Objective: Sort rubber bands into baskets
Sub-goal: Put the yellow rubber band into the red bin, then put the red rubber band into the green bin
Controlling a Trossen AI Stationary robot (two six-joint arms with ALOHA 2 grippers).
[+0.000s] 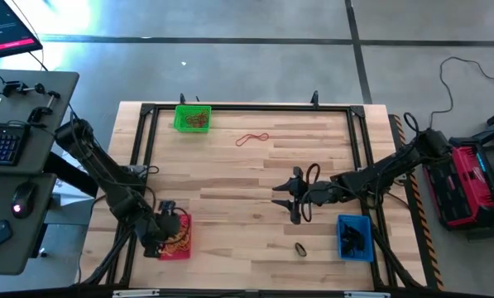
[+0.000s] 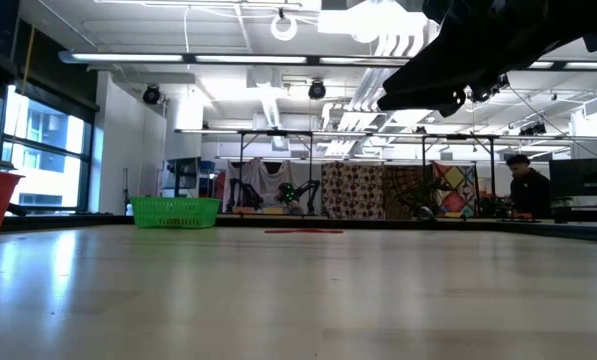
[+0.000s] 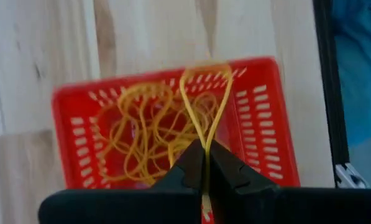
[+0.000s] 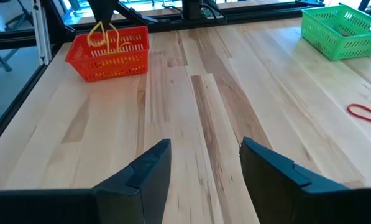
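Observation:
My left gripper (image 3: 205, 160) is shut on a yellowish-tan rubber band (image 3: 204, 93) over the red basket (image 1: 177, 237), which holds several yellow bands (image 3: 141, 134). My right gripper (image 4: 204, 168) is open and empty above the table's middle (image 1: 294, 197). The green basket (image 1: 192, 117) stands at the far edge and holds some bands. The blue basket (image 1: 355, 236) stands at the near right with dark bands in it. A red band (image 1: 251, 138) lies flat on the table near the far edge. A dark band (image 1: 300, 247) lies near the blue basket. My left gripper pinches one end of the yellowish-tan band's loop (image 3: 204, 144) between its two shut fingertips. The fingers come from above, pointing down. The band (image 4: 102, 32) hangs below them as an open loop, slack, over the red basket's inside.
A black frame (image 1: 247, 108) runs around the wooden table. A desk with a keyboard (image 1: 0, 142) and mouse stands off the left edge. A red case (image 1: 470, 182) lies off the right edge. Bare wood lies between the baskets. A person (image 2: 526, 185) shows far behind.

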